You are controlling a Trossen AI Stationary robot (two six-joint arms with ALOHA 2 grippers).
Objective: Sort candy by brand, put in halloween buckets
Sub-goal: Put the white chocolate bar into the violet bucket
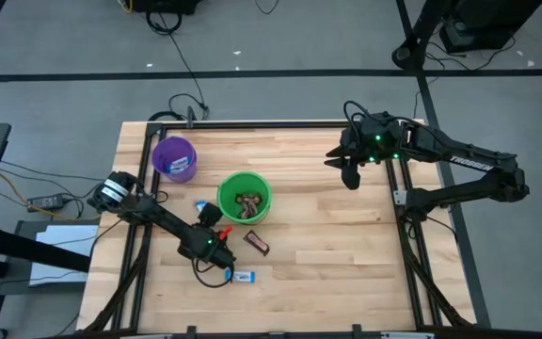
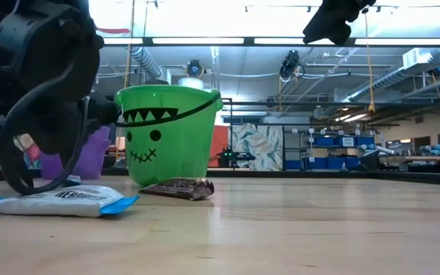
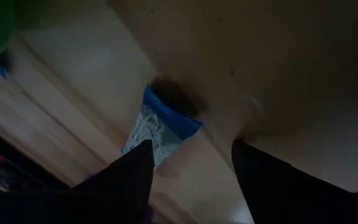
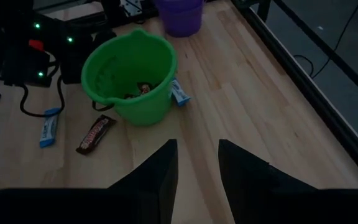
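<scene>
My left gripper (image 1: pixel 219 259) hangs open low over the table near its front edge. Its fingers (image 3: pixel 132 177) point down at a slant. A blue-and-white candy (image 3: pixel 157 127) lies flat on the wood just ahead of them, also in the high view (image 1: pixel 243 276) and the low view (image 2: pixel 59 200). A brown candy (image 1: pixel 256 242) lies flat beside the green bucket (image 1: pixel 244 196), which holds brown candies. Another blue candy (image 1: pixel 201 205) lies left of that bucket. The purple bucket (image 1: pixel 174 157) stands at the far left. My right gripper (image 4: pixel 197 162) waits open, raised over the far right.
A black cable (image 1: pixel 210 278) loops from my left gripper. A dark metal frame (image 1: pixel 252 122) runs along the table's edges. Bare wood (image 1: pixel 337 245) spreads over the table's right half.
</scene>
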